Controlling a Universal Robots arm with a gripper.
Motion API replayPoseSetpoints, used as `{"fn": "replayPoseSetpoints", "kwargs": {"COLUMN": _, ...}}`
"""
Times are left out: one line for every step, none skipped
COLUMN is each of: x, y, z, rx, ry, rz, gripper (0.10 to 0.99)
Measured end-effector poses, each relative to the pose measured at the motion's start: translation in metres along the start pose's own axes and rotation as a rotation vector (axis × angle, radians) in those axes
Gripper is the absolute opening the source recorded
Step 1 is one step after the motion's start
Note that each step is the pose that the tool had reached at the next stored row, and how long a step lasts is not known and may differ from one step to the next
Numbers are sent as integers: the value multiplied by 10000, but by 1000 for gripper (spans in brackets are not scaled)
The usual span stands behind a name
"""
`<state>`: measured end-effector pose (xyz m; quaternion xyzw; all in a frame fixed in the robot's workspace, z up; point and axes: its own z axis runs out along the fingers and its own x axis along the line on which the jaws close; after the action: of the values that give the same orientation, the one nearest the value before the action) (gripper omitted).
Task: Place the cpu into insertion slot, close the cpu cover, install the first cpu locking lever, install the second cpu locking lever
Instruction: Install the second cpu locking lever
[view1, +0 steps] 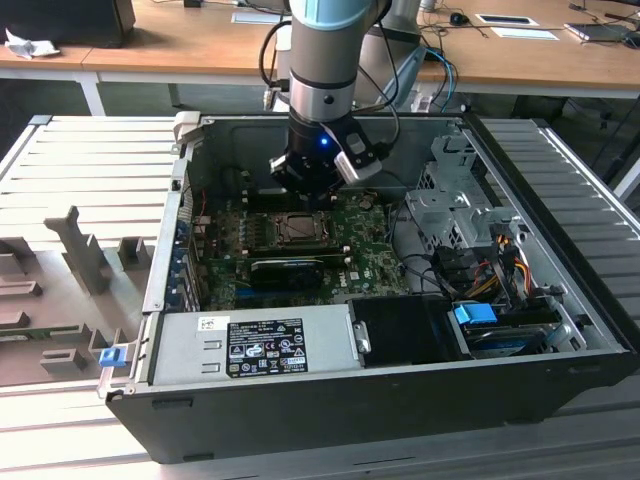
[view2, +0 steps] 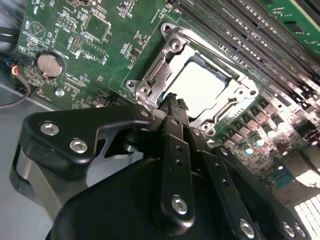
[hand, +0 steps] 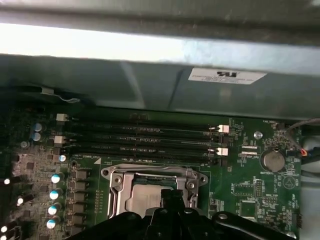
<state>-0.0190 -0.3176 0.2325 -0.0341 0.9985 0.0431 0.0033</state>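
Gripper (view2: 172, 102), fingers pressed together and empty, hovers at the cpu cover (view2: 165, 57) edge, cpu (view2: 200, 85) seated in the insertion slot (hand: 150, 192); press levers squarely, avoiding the memory slots (hand: 145, 137).

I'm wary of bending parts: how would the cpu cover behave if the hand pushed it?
The cpu cover looks like thin metal framing the cpu, so probably stiff but bendable. Lying flat over the slot, it likely won't slide. The hand is at its edge.
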Motion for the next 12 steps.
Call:
{"fn": "replayPoseSetpoints", "kwargs": {"x": 0, "y": 2, "z": -27, "rx": 0, "ry": 1, "rz": 0, "gripper": 106}}
{"fn": "replayPoseSetpoints", "kwargs": {"x": 0, "y": 3, "z": -46, "rx": 1, "ry": 2, "rz": 0, "gripper": 106}}
{"fn": "replayPoseSetpoints", "kwargs": {"x": -1, "y": 3, "z": -64, "rx": 1, "ry": 3, "rz": -1, "gripper": 106}}
{"fn": "replayPoseSetpoints", "kwargs": {"x": -1, "y": -1, "z": -68, "rx": -1, "ry": 2, "rz": -2, "gripper": 106}}
{"fn": "replayPoseSetpoints", "kwargs": {"x": 0, "y": -9, "z": -69, "rx": -1, "ry": 2, "rz": -1, "gripper": 106}}
{"fn": "replayPoseSetpoints", "kwargs": {"x": 1, "y": -19, "z": -70, "rx": 0, "ry": 2, "rz": -1, "gripper": 106}}
{"fn": "replayPoseSetpoints", "kwargs": {"x": 1, "y": -26, "z": -71, "rx": 0, "ry": 2, "rz": -1, "gripper": 106}}
{"fn": "replayPoseSetpoints", "kwargs": {"x": 2, "y": -33, "z": -71, "rx": -1, "ry": 2, "rz": 0, "gripper": 106}}
{"fn": "replayPoseSetpoints", "kwargs": {"x": 2, "y": -41, "z": -72, "rx": 0, "ry": 2, "rz": 0, "gripper": 106}}
{"fn": "replayPoseSetpoints", "kwargs": {"x": 3, "y": -50, "z": -72, "rx": 0, "ry": 2, "rz": 0, "gripper": 106}}
{"fn": "replayPoseSetpoints", "kwargs": {"x": 4, "y": -63, "z": -73, "rx": 0, "ry": 2, "rz": 0, "gripper": 106}}
{"fn": "replayPoseSetpoints", "kwargs": {"x": 5, "y": -74, "z": -74, "rx": 0, "ry": 2, "rz": 0, "gripper": 106}}
